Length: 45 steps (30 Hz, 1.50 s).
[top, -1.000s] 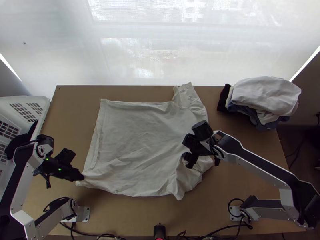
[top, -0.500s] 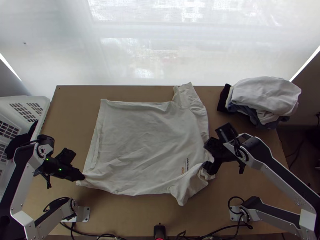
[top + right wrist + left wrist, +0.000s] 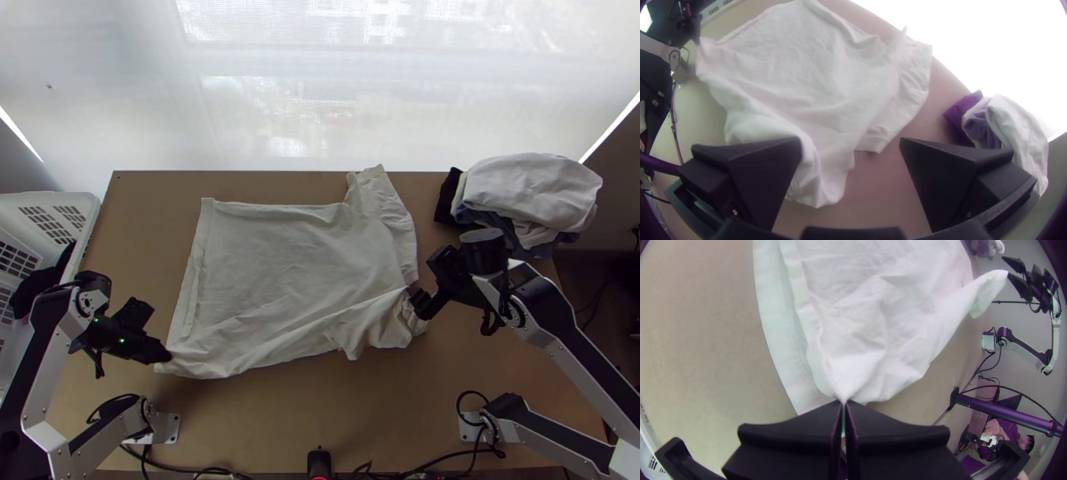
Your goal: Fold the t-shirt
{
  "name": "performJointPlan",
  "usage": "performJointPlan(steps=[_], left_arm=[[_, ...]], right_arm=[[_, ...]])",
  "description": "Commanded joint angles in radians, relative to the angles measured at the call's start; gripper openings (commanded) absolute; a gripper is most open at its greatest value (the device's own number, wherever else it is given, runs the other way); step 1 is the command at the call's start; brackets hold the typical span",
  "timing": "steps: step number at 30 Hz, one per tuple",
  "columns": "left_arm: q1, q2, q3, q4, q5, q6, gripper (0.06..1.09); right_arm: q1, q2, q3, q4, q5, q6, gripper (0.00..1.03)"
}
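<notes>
The white t-shirt (image 3: 280, 272) lies mostly spread, with its near right part bunched and drawn into creases. My left gripper (image 3: 167, 357) is at its lower left corner; in the left wrist view the left gripper (image 3: 843, 402) is shut on a gathered pinch of the shirt (image 3: 907, 306) by the hem. At the shirt's right edge is my right gripper (image 3: 418, 299). The right wrist view has the right gripper (image 3: 850, 144) with fingers wide apart, one of them against or over the raised cloth of the shirt (image 3: 818, 71). A sleeve (image 3: 376, 192) points toward the far edge.
A pile of clothes (image 3: 532, 192) sits at the far right corner of the table. A white basket (image 3: 88, 218) with dark cloth inside stands at the left. Bare tabletop (image 3: 280, 424) runs along the near side.
My right gripper has moved right and slightly up the picture. The shirt's near right part has shifted up the picture, and the print seen earlier is now covered. The left gripper has hardly moved.
</notes>
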Motion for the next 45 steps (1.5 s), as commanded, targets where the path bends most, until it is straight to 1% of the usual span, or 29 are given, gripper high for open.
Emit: performJointPlan(steps=[1, 3, 4, 6, 7, 8, 9, 12, 15, 20, 24, 27, 29, 30, 33, 41, 45], left_arm=[[-0.033, 0.005, -0.016, 0.025, 0.009, -0.027, 0.09], [-0.047, 0.006, -0.010, 0.026, 0.010, -0.038, 0.09], [-0.050, 0.008, -0.005, 0.030, 0.010, -0.039, 0.09], [-0.048, 0.008, 0.000, 0.028, 0.009, -0.039, 0.09], [-0.048, 0.008, 0.000, 0.028, 0.009, -0.039, 0.09], [-0.048, 0.008, 0.000, 0.028, 0.009, -0.039, 0.09], [-0.048, 0.006, -0.002, 0.026, 0.009, -0.039, 0.09], [-0.047, 0.002, -0.006, 0.025, 0.009, -0.038, 0.09], [-0.045, 0.000, -0.016, 0.026, 0.009, -0.036, 0.09], [-0.044, -0.004, -0.020, 0.028, 0.010, -0.036, 0.09], [-0.030, -0.009, -0.016, 0.025, 0.009, -0.032, 0.09], [-0.025, -0.010, -0.023, 0.025, 0.009, -0.026, 0.09], [-0.028, -0.009, -0.025, 0.026, 0.009, -0.024, 0.09], [-0.028, -0.009, -0.022, 0.026, 0.010, -0.026, 0.09], [-0.033, -0.006, -0.011, 0.026, 0.013, -0.027, 0.09], [-0.024, -0.006, -0.005, 0.025, 0.012, -0.026, 0.09], [-0.025, -0.003, -0.003, 0.026, 0.012, -0.026, 0.09]], right_arm=[[0.113, 0.072, 0.041, -0.040, -0.076, 0.081, 0.98], [0.193, 0.106, 0.029, -0.089, -0.099, 0.099, 0.98], [0.207, 0.121, 0.021, -0.115, -0.116, 0.102, 0.98], [0.240, 0.184, 0.018, -0.229, -0.220, 0.128, 0.98], [0.244, 0.210, 0.015, -0.280, -0.288, 0.133, 0.98], [0.259, 0.232, 0.012, -0.332, -0.312, 0.130, 0.98], [0.283, 0.238, 0.006, -0.349, -0.317, 0.127, 0.98], [0.306, 0.224, 0.000, -0.349, -0.315, 0.128, 0.98], [0.300, 0.223, -0.031, -0.347, -0.311, 0.122, 0.98], [0.260, 0.217, -0.102, -0.362, -0.297, 0.110, 0.98], [0.185, 0.197, -0.082, -0.421, -0.289, 0.091, 0.98], [0.158, 0.195, -0.086, -0.438, -0.288, 0.068, 0.98], [0.156, 0.207, -0.097, -0.431, -0.268, 0.058, 0.98], [0.156, 0.213, -0.100, -0.425, -0.254, 0.059, 0.98], [0.153, 0.241, -0.105, -0.373, -0.245, 0.062, 0.96], [0.151, 0.347, -0.111, -0.246, -0.220, 0.078, 0.96], [0.138, 0.399, -0.115, -0.178, -0.188, 0.081, 0.96]])
